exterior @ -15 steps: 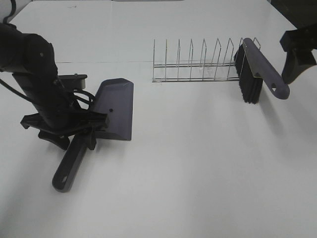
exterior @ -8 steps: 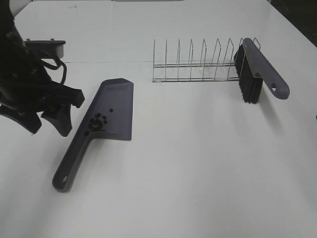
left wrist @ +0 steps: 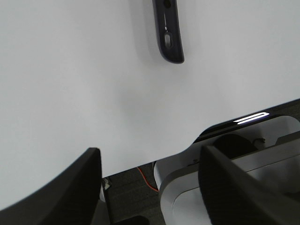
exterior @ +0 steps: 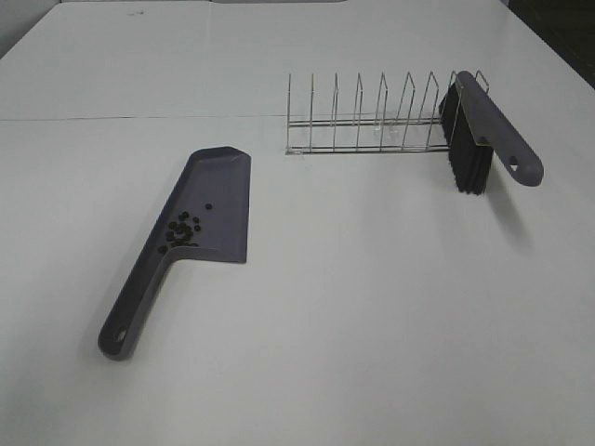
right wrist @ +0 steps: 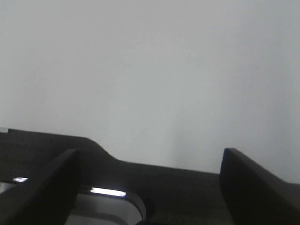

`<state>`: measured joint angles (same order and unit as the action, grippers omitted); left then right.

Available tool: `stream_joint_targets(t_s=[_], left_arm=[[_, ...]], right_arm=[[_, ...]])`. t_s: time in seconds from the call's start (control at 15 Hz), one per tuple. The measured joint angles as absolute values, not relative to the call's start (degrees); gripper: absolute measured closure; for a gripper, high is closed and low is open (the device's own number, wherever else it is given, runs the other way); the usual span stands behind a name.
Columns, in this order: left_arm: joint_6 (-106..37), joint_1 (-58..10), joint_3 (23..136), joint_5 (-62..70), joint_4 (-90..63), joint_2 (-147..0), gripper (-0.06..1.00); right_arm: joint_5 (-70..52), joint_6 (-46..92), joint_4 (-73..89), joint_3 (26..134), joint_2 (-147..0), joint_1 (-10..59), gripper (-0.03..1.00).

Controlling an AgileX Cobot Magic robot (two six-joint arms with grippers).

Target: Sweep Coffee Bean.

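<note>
A grey dustpan [exterior: 209,209] lies on the white table [exterior: 372,307] at the left, its long handle [exterior: 130,311] pointing toward the front. Several tiny dark coffee beans [exterior: 181,230] sit in a cluster in the pan near the handle. The end of the handle also shows in the left wrist view [left wrist: 168,35]. A grey brush [exterior: 483,130] with black bristles leans in the right end of a wire rack [exterior: 372,116]. Neither arm shows in the high view. My left gripper [left wrist: 150,187] is open and empty over the table's front edge. My right gripper [right wrist: 150,187] is open and empty.
The wire rack stands at the back centre-right with several upright dividers. The table's front edge and the robot base [left wrist: 243,154] below it show in the left wrist view. A dark ledge [right wrist: 140,178] shows in the right wrist view.
Both arms have pulled back out of the high view. The left arm let go of the dustpan and moved off to the left; the beans in the pan now show.
</note>
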<state>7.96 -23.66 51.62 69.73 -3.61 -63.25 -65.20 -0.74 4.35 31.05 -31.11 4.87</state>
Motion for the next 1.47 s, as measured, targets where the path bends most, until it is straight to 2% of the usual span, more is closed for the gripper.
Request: stream_joint_targets(t_s=[0.33, 0.53, 0.73, 0.87, 1.47], left_arm=[[-2.75, -23.66, 38.33, 69.96, -3.44, -36.96, 0.38], [-4.81, -23.66, 37.01, 68.41, -3.55, -19.88, 0.38], [-6.25, -23.66, 33.58, 64.4, -3.61, -10.89, 0.38], [-6.59, -23.66, 29.16, 62.51, -4.87, -8.94, 0.38], [-11.57, -23.66, 28.82, 61.19, -10.2, -8.94, 0.38]], right_arm=[[-62.74, 4.64, 5.16, 29.68, -16.79, 4.87, 0.29], [-62.57, 10.43, 8.82, 29.68, -13.92, 4.87, 0.29], [-62.17, 11.29, 9.45, 29.16, -13.92, 4.87, 0.29], [-62.11, 11.29, 9.45, 29.11, -13.92, 4.87, 0.29], [-62.11, 11.29, 9.51, 29.05, -13.92, 4.87, 0.29]])
